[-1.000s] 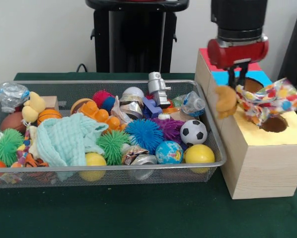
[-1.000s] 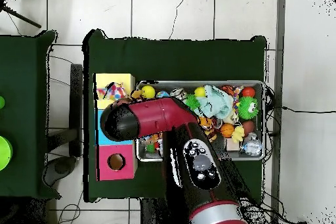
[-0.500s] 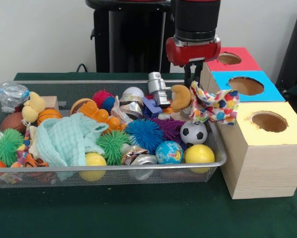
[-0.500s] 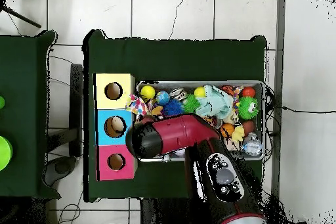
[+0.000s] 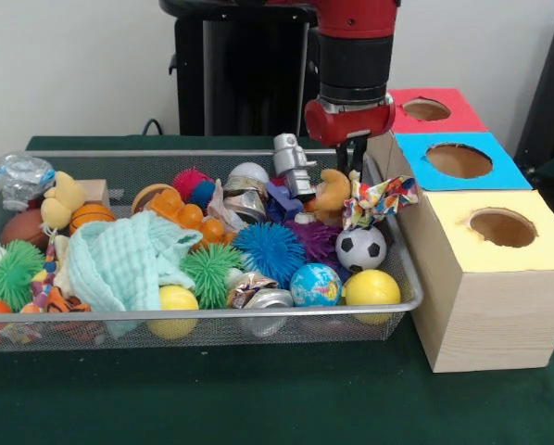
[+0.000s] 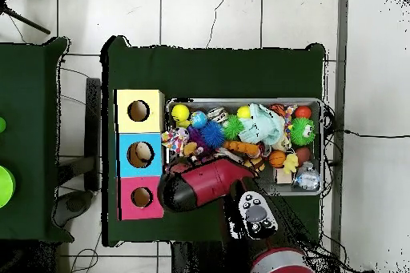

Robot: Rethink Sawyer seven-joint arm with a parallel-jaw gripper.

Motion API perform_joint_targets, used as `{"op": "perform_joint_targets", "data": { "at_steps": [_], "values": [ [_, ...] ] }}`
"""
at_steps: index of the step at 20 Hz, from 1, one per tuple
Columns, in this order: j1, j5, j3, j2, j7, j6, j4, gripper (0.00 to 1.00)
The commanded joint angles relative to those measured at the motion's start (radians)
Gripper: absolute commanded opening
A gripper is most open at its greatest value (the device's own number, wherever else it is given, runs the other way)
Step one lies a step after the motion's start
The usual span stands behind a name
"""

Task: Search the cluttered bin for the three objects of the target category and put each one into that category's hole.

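Hanging over the right end of the wire-mesh bin [image 5: 203, 313], the gripper [image 5: 349, 171] is clamped on a soft toy [image 5: 370, 199] — a tan plush head trailing floppy, multicoloured spotted cloth that droops just above the soccer ball [image 5: 360, 247]. Three box tops [image 5: 527, 250] sit beside the bin — yellow, blue, red — each with one round hole. Two smooth yellow balls [image 5: 371, 288] lie at the front, with two spiky green balls [image 5: 209, 270] and one crumpled mint cloth [image 5: 119, 264].
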Motion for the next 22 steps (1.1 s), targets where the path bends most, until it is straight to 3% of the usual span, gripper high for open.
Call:
{"op": "perform_joint_targets", "data": {
  "at_steps": [1, 7, 8, 11, 19, 22],
  "values": [
    [0.086, -0.073, -0.097, 0.127, 0.153, -0.135, 0.037, 0.0],
    [0.081, -0.055, -0.1, 0.158, 0.109, -0.193, 0.016, 0.0],
    [0.074, -0.058, -0.095, 0.16, 0.103, -0.214, 0.017, 1.0],
    [0.086, -0.048, -0.093, 0.145, 0.085, -0.161, 0.004, 1.0],
    [0.032, -0.029, -0.038, 0.095, 0.04, -0.07, 0.041, 1.0],
    [-0.006, -0.007, 0.006, 0.018, 0.0, 0.007, 0.087, 1.0]
  ]
}}
